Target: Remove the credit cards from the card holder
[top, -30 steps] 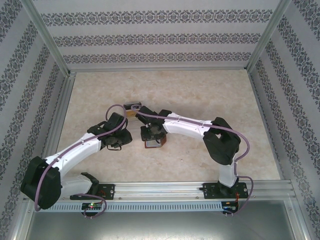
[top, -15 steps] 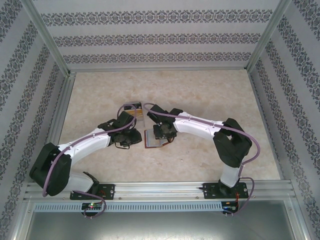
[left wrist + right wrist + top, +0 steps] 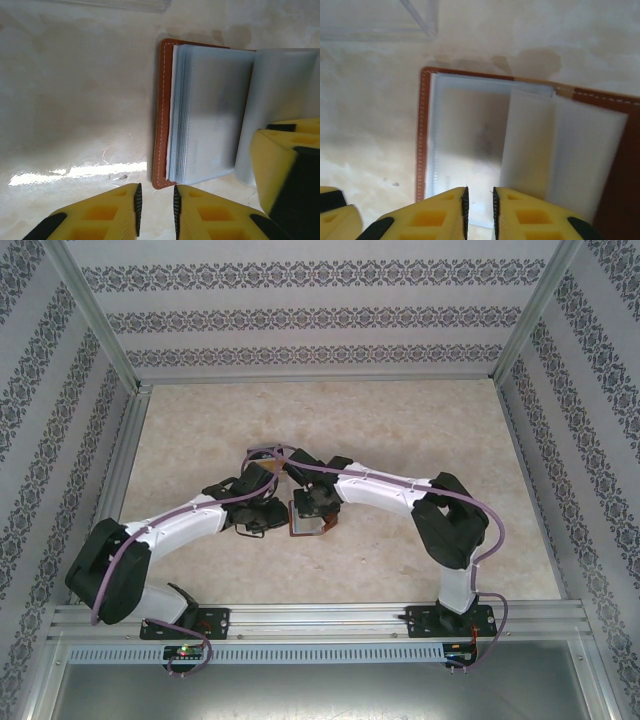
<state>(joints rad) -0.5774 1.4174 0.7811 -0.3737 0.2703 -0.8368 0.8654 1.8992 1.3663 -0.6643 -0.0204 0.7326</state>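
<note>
The reddish-brown card holder lies spread open on the table between the two arms. Inside it the pale blue-grey plastic sleeves sit stacked, with one leaf turned over to the right. My left gripper hovers just short of the holder's brown corner, its jaws a narrow gap apart with nothing between them. My right gripper hangs over the near edge of the sleeve stack, jaws a narrow gap apart, with nothing seen in the gap. One right fingertip shows beside the stack.
A clear plastic box stands just beyond the holder, its edge along the top of the left wrist view. Both arms crowd the table's middle. Patterned walls and metal rails enclose the marbled tabletop.
The left gripper has moved right, up to the holder. The right gripper shifted right, then back over the holder, and its jaws have narrowed. The holder now lies spread open.
</note>
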